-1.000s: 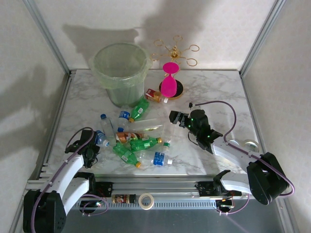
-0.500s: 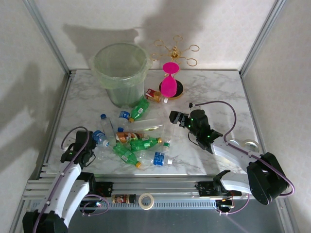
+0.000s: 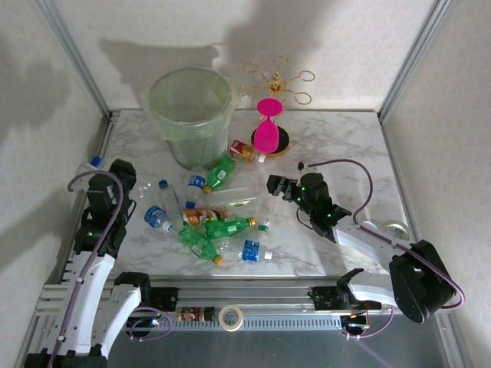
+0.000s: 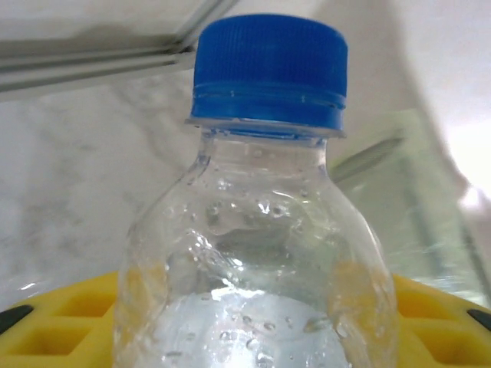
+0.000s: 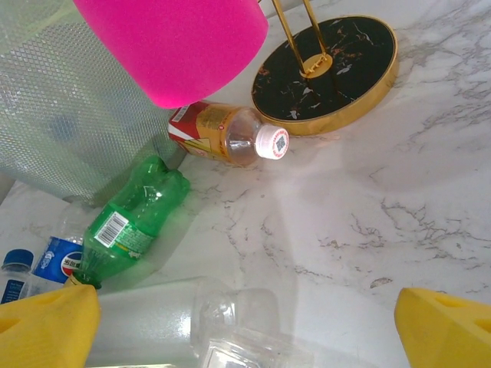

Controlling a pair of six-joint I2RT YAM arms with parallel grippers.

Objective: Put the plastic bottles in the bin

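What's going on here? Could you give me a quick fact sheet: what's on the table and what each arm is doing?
Left gripper: shut on a clear blue-capped bottle, held up at the left edge of the table
Right gripper: open, nothing held, low over the table
Bin: pale green, translucent, far left
Loose bottles: lying in a heap mid-table, in front of the bin
Other items: pink hourglass, gold wire stand

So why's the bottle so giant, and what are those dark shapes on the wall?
Left wrist view: the blue-capped bottle sits right at the lens, so it looks huge, with white glare at the right edge. Top external view: grey shadows fall on the back wall behind the bin.
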